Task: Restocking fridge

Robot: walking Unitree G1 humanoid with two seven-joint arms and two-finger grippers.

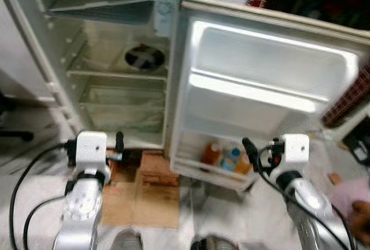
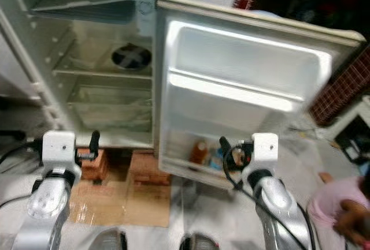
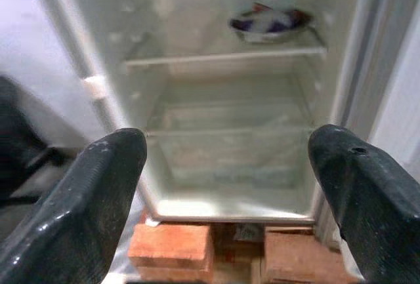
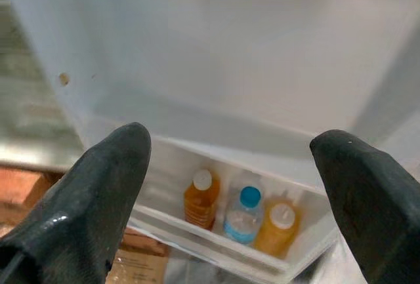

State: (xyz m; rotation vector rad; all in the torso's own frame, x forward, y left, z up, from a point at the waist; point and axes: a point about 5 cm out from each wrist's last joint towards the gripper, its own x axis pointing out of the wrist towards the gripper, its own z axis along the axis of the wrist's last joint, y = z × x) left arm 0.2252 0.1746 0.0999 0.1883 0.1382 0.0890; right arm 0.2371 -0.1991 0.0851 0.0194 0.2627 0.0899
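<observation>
The small white fridge (image 1: 58,88) stands open, its door (image 1: 266,88) swung to the right. In the door's bottom rack stand two orange bottles (image 4: 201,199) (image 4: 278,227) and a blue-capped water bottle (image 4: 243,214) between them. A covered bowl (image 3: 268,21) sits on the upper shelf inside. My left gripper (image 3: 230,166) is open and empty, held in front of the lower fridge compartment. My right gripper (image 4: 233,166) is open and empty, held before the door rack.
The fridge rests on red bricks (image 3: 172,248) with flattened cardboard (image 1: 156,206) on the floor in front. A clear crisper drawer (image 1: 124,108) fills the bottom compartment. A person in pink (image 2: 341,206) is low at the right edge. A black chair base (image 1: 14,134) stands left.
</observation>
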